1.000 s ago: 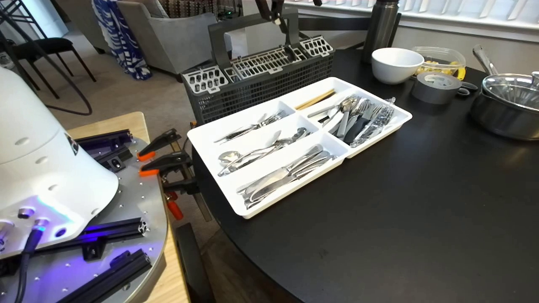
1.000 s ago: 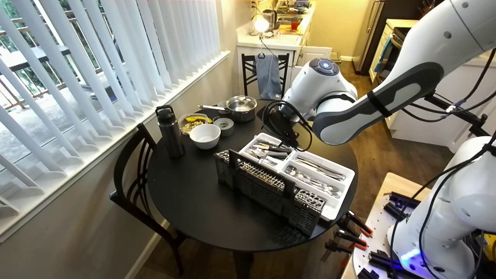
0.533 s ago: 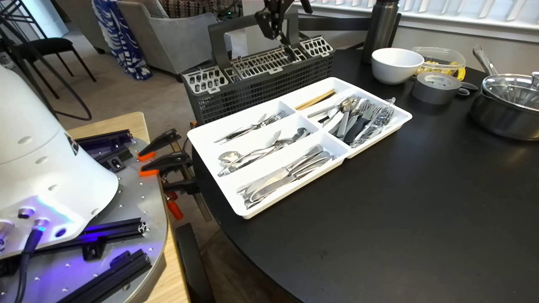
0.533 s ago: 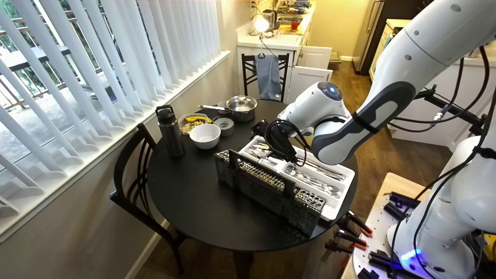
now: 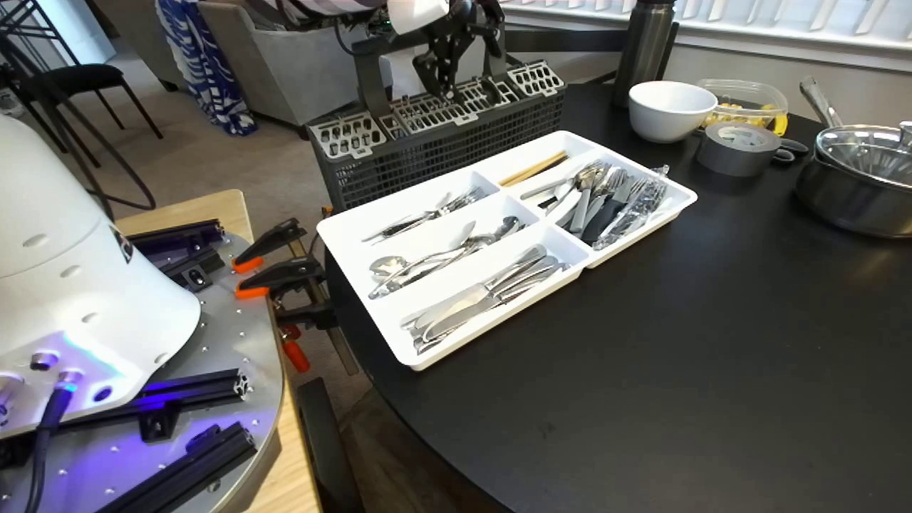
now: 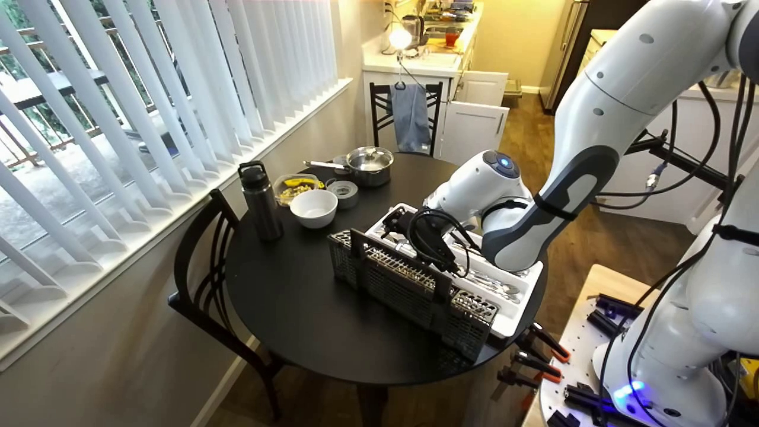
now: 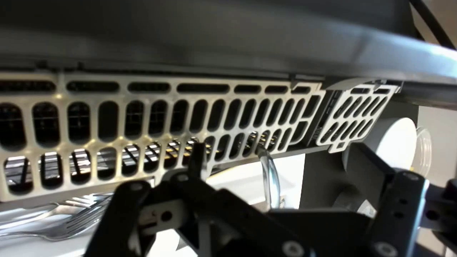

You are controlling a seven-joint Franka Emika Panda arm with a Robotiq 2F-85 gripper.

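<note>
A dark grey cutlery basket (image 5: 456, 135) with a pale slotted top grid (image 7: 200, 107) stands beside the white cutlery tray (image 5: 420, 360). Up from one grid slot rises a slim curved silver utensil (image 7: 272, 175); its upper end is hidden by the gripper's body in the wrist view. My gripper (image 7: 280, 151) stands open above the basket, its fingers (image 7: 369, 167) wide apart. The utensil lies in the gap, nearer the left finger, and neither finger is seen to press on it. In an exterior view, the gripper (image 6: 430, 246) hangs over basket and tray.
Close to the camera, the basket's dark handle bar (image 7: 228, 43) crosses the top of the wrist view. Forks (image 7: 68, 221), spoons (image 5: 388, 266) and knives (image 5: 491, 292) lie in the tray. Beyond are a white bowl (image 5: 670, 110), tape roll (image 5: 737, 153), bottle (image 6: 261, 204) and pot (image 6: 370, 172).
The gripper has come down and across toward the middle of the basket, and more of it shows in both exterior views. The tray, basket and cutlery have not visibly moved.
</note>
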